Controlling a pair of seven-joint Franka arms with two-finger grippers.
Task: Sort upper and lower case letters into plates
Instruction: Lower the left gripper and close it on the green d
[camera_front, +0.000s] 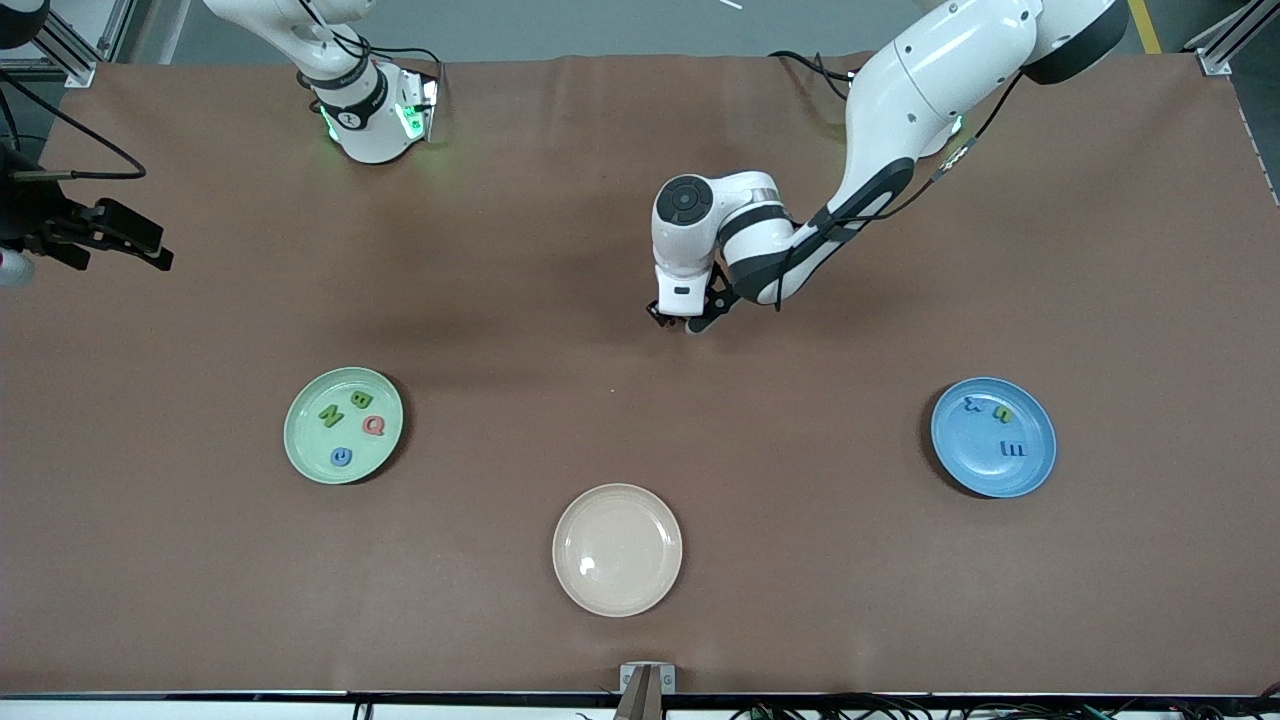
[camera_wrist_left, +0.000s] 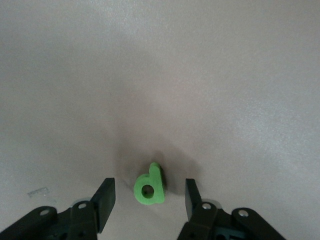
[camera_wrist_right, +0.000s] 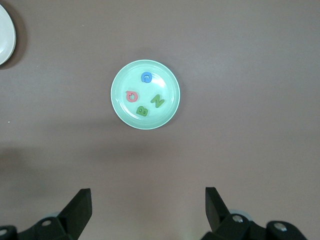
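Near the middle of the counter (camera_front: 640, 420), the left gripper (camera_front: 685, 322) is down low over one small green letter (camera_wrist_left: 150, 184). Its fingers (camera_wrist_left: 104, 199) stand apart, one on each side of the letter, with a gap on both sides — they are not touching it. The letter looks like a small p or d, lying flat on the counter.

If one finger reaches the letter first, it may make the piece slide away, and the fingers would close on nothing. The piece is tiny and thin, so a grip on just its corner could let it pop out on the way up.

The mint green plate (camera_front: 343, 425) sits toward the right arm's end and holds four letters (camera_front: 352, 427) — N, B, Q and a blue one. The sky blue plate (camera_front: 993, 437) sits toward the left arm's end with three letters (camera_front: 996, 423) in it. This last piece likely belongs there, and a drop on the rim could bounce it out. The cream plate (camera_front: 617, 549) is nearest the front camera.

The right gripper (camera_wrist_right: 148, 207) waits high up over the counter, its fingers wide apart and holding nothing.
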